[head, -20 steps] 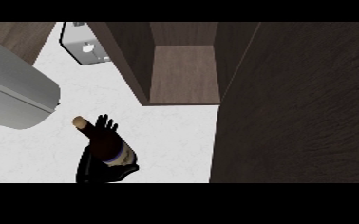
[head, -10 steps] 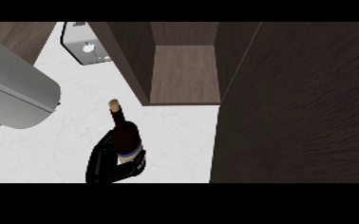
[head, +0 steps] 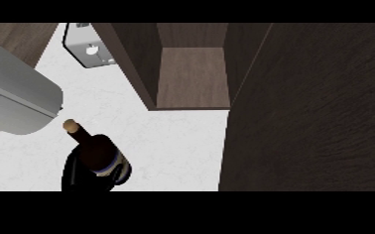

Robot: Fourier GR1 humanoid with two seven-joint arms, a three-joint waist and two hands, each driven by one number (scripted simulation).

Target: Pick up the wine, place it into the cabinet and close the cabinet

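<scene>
Wine (head: 101, 153) sits at lower left of the head view, well apart from the open cabinet (head: 192, 77). Left robot hand (head: 73, 176) is clamped round its lower body, dark fingers curling past both sides of the label band. Right robot hand is not visible. The bottle is tilted, with the cork end leaning up and left, close under the grey rounded body (head: 26, 101) at the left edge. I cannot tell from this steep angle whether the base is off the table (head: 176, 144).

Risks as judged from here:
- The neck is the nearest part to the grey body, so any leftward swing or added tilt during the lift could knock the two together.
- The path to the opening runs up and right past the front edge of the cabinet's left wall, and a tilted bottle carried low could clip it.
- The grip is low on the body, so the weight above it may rock the bottle.
- The cabinet door (head: 300, 119) stands open along the right side. If the bottle is set too near the front of the shelf, the door could strike it on closing.
</scene>
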